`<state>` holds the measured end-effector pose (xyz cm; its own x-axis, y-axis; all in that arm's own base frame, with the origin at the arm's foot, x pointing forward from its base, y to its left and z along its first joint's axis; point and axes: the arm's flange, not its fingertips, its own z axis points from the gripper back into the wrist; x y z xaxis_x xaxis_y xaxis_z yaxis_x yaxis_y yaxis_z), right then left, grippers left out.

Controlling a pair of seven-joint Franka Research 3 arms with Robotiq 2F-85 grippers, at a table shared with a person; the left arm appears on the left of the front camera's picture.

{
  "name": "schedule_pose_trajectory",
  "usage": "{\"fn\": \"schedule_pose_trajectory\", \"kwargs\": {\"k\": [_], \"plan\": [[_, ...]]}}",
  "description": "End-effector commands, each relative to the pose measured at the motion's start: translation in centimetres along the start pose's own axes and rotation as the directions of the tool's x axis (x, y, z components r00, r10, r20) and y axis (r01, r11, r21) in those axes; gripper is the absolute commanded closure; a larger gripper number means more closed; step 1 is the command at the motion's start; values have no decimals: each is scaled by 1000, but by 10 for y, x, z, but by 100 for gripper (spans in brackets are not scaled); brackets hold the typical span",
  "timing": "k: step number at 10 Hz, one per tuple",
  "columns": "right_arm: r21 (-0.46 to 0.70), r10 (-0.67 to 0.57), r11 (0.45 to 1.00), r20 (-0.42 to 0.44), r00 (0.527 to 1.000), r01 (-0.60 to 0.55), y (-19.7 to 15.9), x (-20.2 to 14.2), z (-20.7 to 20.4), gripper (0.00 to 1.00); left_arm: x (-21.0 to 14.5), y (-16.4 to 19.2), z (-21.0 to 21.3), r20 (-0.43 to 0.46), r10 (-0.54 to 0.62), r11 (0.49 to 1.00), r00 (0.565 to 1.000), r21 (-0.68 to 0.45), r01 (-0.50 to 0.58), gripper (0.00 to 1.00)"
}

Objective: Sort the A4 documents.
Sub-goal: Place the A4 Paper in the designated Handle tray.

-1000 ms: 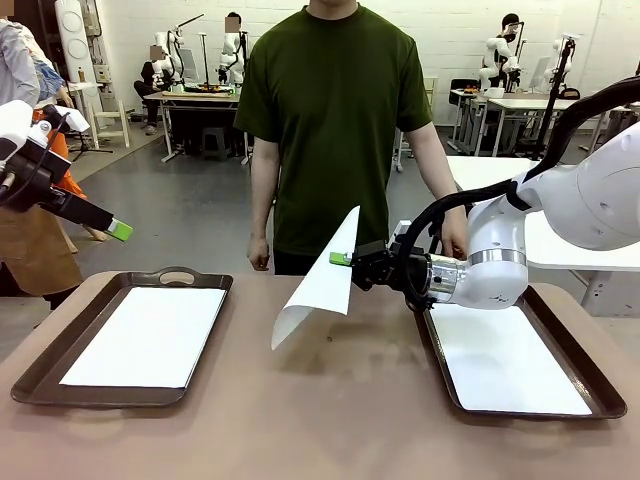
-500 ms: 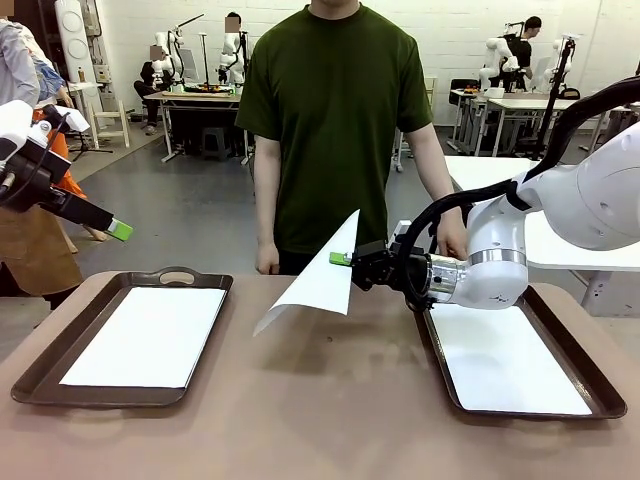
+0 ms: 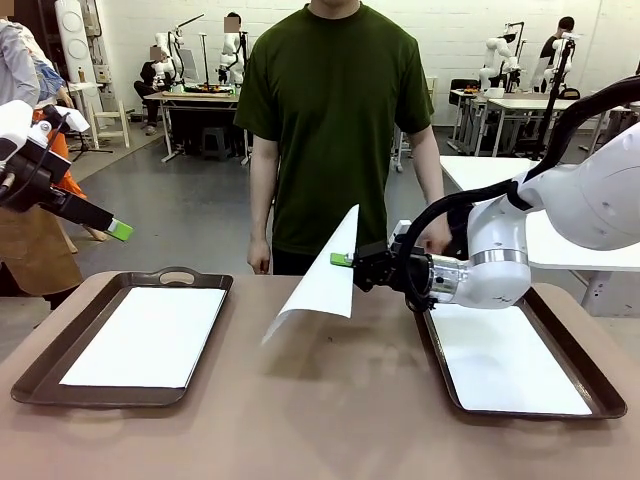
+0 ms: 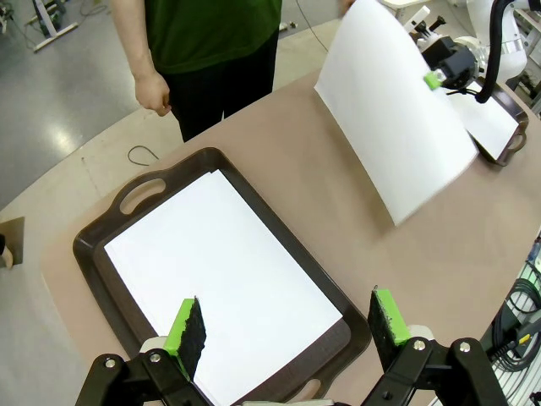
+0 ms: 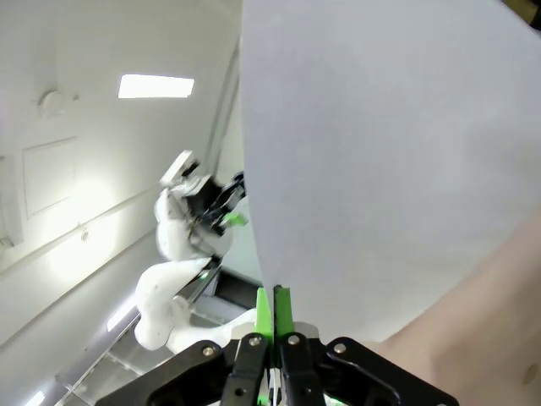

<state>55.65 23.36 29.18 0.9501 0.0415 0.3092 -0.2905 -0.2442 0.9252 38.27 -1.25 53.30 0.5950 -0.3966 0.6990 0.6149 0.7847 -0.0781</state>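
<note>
My right gripper (image 3: 342,259) is shut on the edge of a white A4 sheet (image 3: 322,277), held on edge above the middle of the table. The same sheet (image 5: 389,152) rises from the pinched fingers (image 5: 273,311) in the right wrist view, and it shows as the white sheet (image 4: 393,114) in the left wrist view. Another sheet (image 3: 148,335) lies flat in the left brown tray (image 3: 50,365), and one more sheet (image 3: 505,358) lies in the right tray (image 3: 590,372). My left gripper (image 3: 118,230) hangs open, high above the left tray, with its green pads (image 4: 188,328) over the sheet (image 4: 224,292).
A person in a dark green shirt (image 3: 335,110) stands at the table's far side, one hand (image 3: 436,236) just behind my right wrist, the other (image 3: 260,256) hanging at the table edge. Bare brown tabletop (image 3: 320,400) lies between the two trays.
The held sheet's lower free corner has swung and flexed left and up a little. The person's hand behind my right wrist has shifted slightly. Both arms stay in place.
</note>
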Motion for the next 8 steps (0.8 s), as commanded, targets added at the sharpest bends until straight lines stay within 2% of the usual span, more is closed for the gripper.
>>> {"fn": "schedule_pose_trajectory", "kwargs": {"k": [1,2,3,4,6,8], "plan": [[94,11,996,-177,984,6,55,-38,19,99,-2,0,-1,2,-19,1000,1000,-2,19,0],[49,31,999,-235,972,-20,80,-53,29,99,-2,0,-1,2,-19,1000,1000,-2,19,0],[39,19,999,-270,963,-9,104,-64,41,99,-2,0,-1,2,-19,1000,1000,-2,19,0],[-26,-15,1000,-300,954,8,120,-71,53,99,-2,0,-1,2,-19,1000,1000,-2,19,0],[-88,-57,996,-316,947,30,136,-80,80,99,-2,0,-1,2,-19,1000,1000,-2,19,0],[-162,-95,986,-299,949,47,135,-87,106,99,-2,0,-1,2,-19,1000,1000,-2,19,0]]}}
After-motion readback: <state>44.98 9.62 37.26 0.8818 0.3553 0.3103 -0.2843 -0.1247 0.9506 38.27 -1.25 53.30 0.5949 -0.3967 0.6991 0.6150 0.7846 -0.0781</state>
